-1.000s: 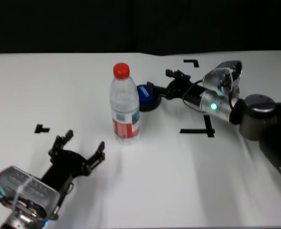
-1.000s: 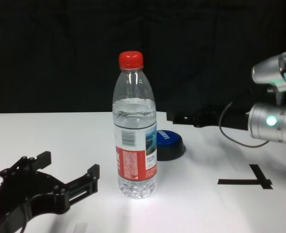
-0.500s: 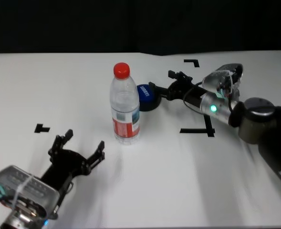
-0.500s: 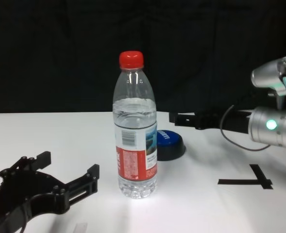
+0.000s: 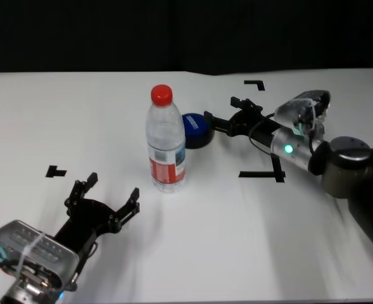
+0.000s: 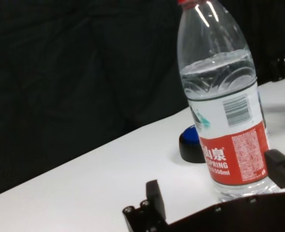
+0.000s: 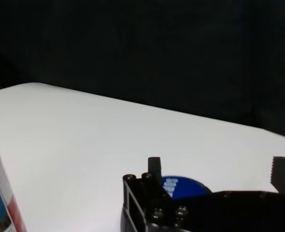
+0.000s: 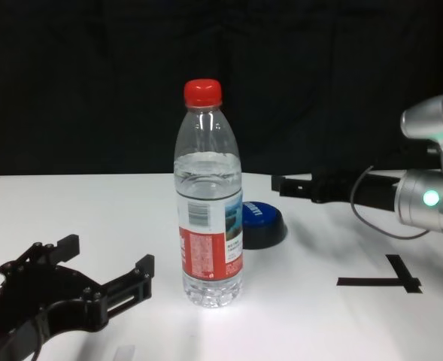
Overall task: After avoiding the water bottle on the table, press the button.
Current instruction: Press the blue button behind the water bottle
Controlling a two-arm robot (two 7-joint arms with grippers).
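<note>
The water bottle (image 5: 166, 140) stands upright mid-table, clear with a red cap and a red label; it also shows as the water bottle (image 8: 210, 207) in the chest view. Just behind it to the right sits the low blue button (image 5: 195, 128) on its black base, seen too as the button (image 8: 262, 221) and the button (image 7: 183, 187). My right gripper (image 5: 220, 109) is open and hovers just right of the button, a little above it, touching nothing. My left gripper (image 5: 113, 186) rests open near the table's front left, short of the bottle, holding nothing.
The white table (image 5: 237, 221) carries black tape marks: a T-shaped one (image 5: 263, 173) under my right forearm, a corner mark (image 5: 255, 82) at the back and a small one (image 5: 55, 170) at the left. A black backdrop runs behind the far edge.
My right gripper has drawn back to the right over the last second. The bottle, the button and my left arm have stayed put.
</note>
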